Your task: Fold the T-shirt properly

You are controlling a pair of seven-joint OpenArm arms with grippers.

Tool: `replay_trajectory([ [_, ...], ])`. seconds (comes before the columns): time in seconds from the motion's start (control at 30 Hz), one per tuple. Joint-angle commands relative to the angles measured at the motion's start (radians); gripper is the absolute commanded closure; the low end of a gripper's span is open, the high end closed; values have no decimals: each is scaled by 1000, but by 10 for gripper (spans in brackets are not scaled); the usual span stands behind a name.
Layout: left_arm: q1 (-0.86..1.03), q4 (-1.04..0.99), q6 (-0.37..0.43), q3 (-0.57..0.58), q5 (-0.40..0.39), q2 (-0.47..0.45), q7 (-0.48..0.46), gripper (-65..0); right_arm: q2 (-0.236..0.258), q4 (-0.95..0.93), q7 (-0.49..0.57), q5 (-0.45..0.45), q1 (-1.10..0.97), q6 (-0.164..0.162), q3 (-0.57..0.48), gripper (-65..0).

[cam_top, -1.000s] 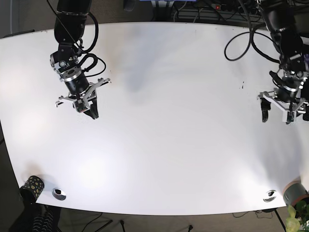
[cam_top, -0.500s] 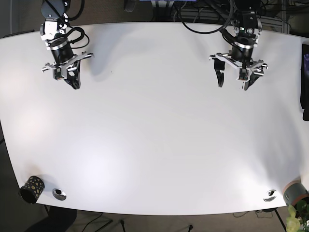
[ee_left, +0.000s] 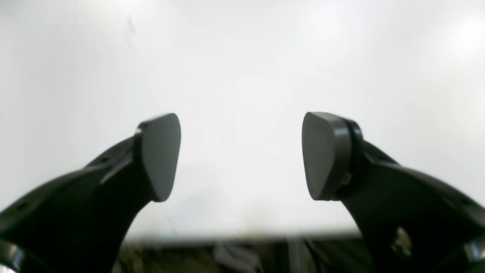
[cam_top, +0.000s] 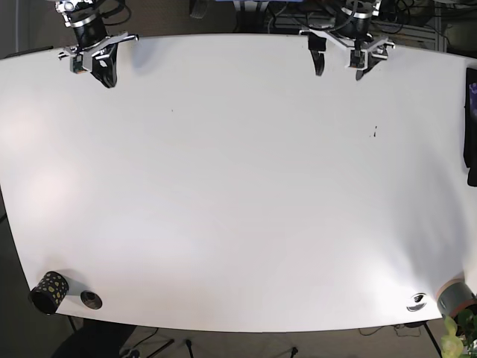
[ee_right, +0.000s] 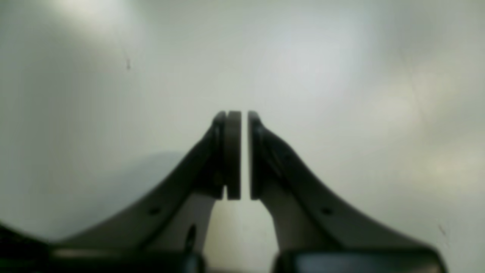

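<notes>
White tabletop (cam_top: 238, 186) bare beneath both arms; no T-shirt shows in any view. Left gripper (cam_top: 341, 66) at the far edge, fingers (ee_left: 161, 155) spread wide, nothing between them, only table surface ahead of the tips. Right gripper (cam_top: 106, 74) at the far corner, pads (ee_right: 233, 151) nearly pressed together with a thin slit between, holding nothing.

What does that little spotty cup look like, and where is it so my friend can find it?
Start at the big white table and go to its near edge, at the corner on the base view's left. The cup sits there, black with pale yellowish dots. A small round silver thing lies beside it, plain and flat, so the dots give the cup away.
</notes>
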Motion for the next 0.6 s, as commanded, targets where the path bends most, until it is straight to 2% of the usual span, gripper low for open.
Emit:
replay_trajectory([
  [0.0,53,17,4,-1,-5,2,-11,-451,8,36,27,36,-57,13,3,-33],
  [0.33,248,-28,56,0,-11,2,-10,-449,3,32,25,62,-289,15,-8,-30],
  [0.4,271,-64,56,0,-14,2,-10,-449,3,25,25,62,-318,15,-36,-30],
  [0.57,290,-137,56,-3,-95,2,-14,-449,6,-11,27,62,-358,15,-83,-30],
])
